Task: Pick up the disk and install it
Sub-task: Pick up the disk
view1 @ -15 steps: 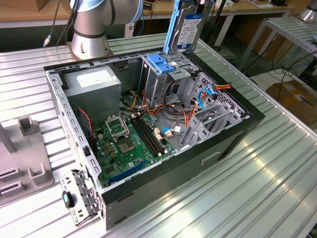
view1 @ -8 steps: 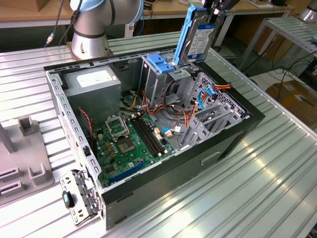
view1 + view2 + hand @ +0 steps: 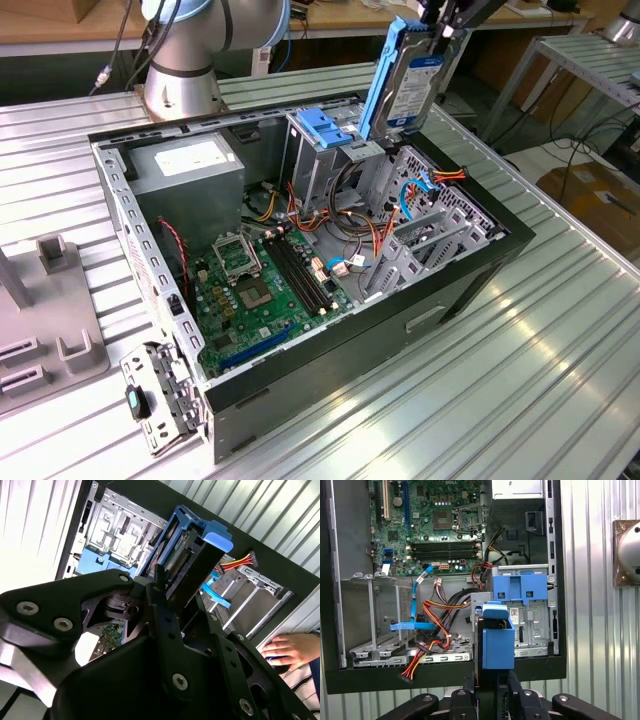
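**Hard drive held on edge above the drive-bay end of an open computer case**

The disk (image 3: 412, 85) is a flat silver-grey hard drive with a blue-and-white label on its face and blue plastic rails (image 3: 383, 80) along its sides. It stands on edge, slightly tilted, in the air over the end of the open computer case (image 3: 480, 270) that holds the drive cages. The gripper (image 3: 493, 687) reaches down from above, and its black fingers (image 3: 165, 625) are closed on the drive's upper end, carrying it. In the first wrist view the drive's lower end, capped in blue, hangs over the tall metal cage with the light-blue latch (image 3: 520, 587). Beside that cage is a lower bay crossed by a bundle of red, yellow and black power cables (image 3: 437, 625) and a blue data cable (image 3: 415, 587). Farther along the case lie the green motherboard (image 3: 260, 290) and the grey power supply (image 3: 190, 165). A person's hand (image 3: 292, 650) lies near the case's outer wall. The case rests on a ribbed aluminium table (image 3: 520, 380), with the arm's base (image 3: 185, 70) behind it
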